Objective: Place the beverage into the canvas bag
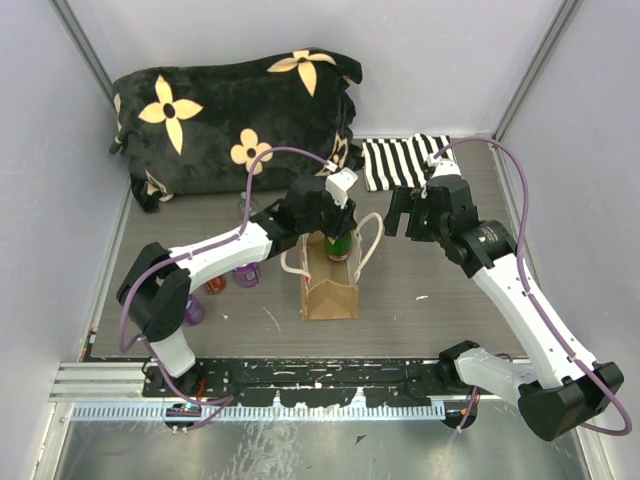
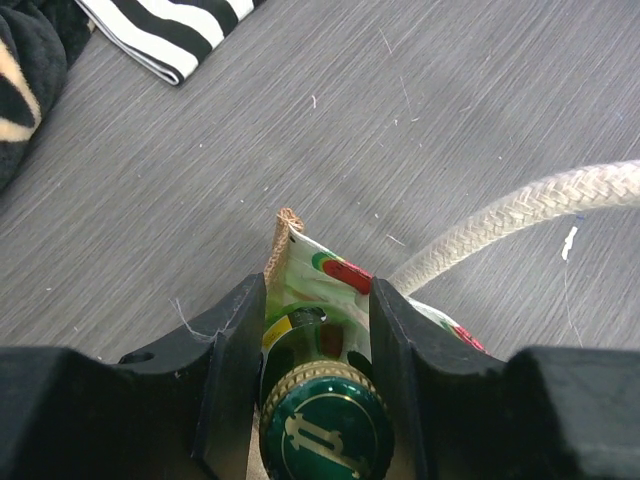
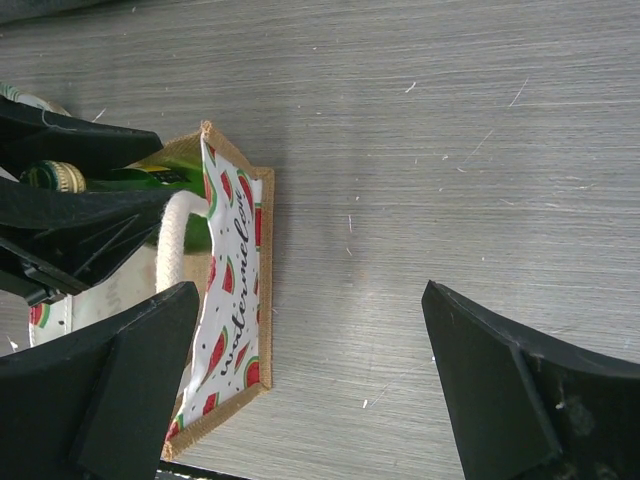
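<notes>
i see left gripper (image 2: 318, 300) clamped on green bottle (image 2: 326, 432) neck, body partly inside canvas bag (image 1: 330, 290) mid-table. right gripper (image 3: 310, 300) wide apart beside bag, holding nothing. risk: release too high, bottle drops, topples soft unbraced bag; rope handle (image 2: 520, 215) may snag.

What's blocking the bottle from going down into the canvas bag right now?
Nothing visible. The left pincer holds the green bottle right at the open mouth of the canvas bag, and both rope handles loop out to the sides, clear of it.
</notes>
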Available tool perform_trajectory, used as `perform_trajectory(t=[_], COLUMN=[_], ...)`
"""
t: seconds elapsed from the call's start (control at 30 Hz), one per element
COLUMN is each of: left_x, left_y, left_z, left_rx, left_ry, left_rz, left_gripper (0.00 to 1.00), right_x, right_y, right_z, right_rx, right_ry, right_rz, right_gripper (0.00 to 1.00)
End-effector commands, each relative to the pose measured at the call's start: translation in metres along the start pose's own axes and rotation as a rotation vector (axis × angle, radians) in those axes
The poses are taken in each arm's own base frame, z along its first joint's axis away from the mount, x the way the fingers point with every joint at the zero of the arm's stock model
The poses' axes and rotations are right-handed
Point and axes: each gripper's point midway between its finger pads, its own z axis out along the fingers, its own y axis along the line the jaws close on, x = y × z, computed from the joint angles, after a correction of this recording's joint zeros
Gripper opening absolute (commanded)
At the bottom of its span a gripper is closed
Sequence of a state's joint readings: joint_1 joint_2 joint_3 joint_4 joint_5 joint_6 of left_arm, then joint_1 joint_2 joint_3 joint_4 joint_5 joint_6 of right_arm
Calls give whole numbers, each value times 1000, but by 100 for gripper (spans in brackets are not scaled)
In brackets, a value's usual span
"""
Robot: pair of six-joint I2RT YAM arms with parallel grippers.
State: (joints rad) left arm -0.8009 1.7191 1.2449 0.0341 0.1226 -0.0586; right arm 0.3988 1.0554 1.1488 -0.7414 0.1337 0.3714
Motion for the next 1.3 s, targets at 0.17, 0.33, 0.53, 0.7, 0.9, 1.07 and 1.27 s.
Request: perform_trajectory(t=[0.17,0.33,0.53,0.7,0.9,1.07,1.27], left_x=[-14,-13,13,18,25,35,37], left_y=[1,-4,-3,-1,5,12,11], left_z=[4,-9,-3,8,20,25,23], left_rx=[-14,4,12,6,-17,-51,-48], left_ry=[-67,-38,24,34,41,61,70], left_rz=[72,68,59,56,57,54,46], left_gripper=[0,0,0,0,0,11,50], right_x=[-20,-21,-24,-25,-23,-24,-24], right_y=[3,3,6,7,3,2,3], right_z=[-17,-17,-15,-18,-23,-25,-23], right_rx=[-15,-13,-24,-29,-17,-13,-13], right_ry=[-80,-82,-80,-85,-92,-98,-92], right_rz=[33,36,35,41,41,42,42], right_gripper=[100,100,100,100,100,100,100])
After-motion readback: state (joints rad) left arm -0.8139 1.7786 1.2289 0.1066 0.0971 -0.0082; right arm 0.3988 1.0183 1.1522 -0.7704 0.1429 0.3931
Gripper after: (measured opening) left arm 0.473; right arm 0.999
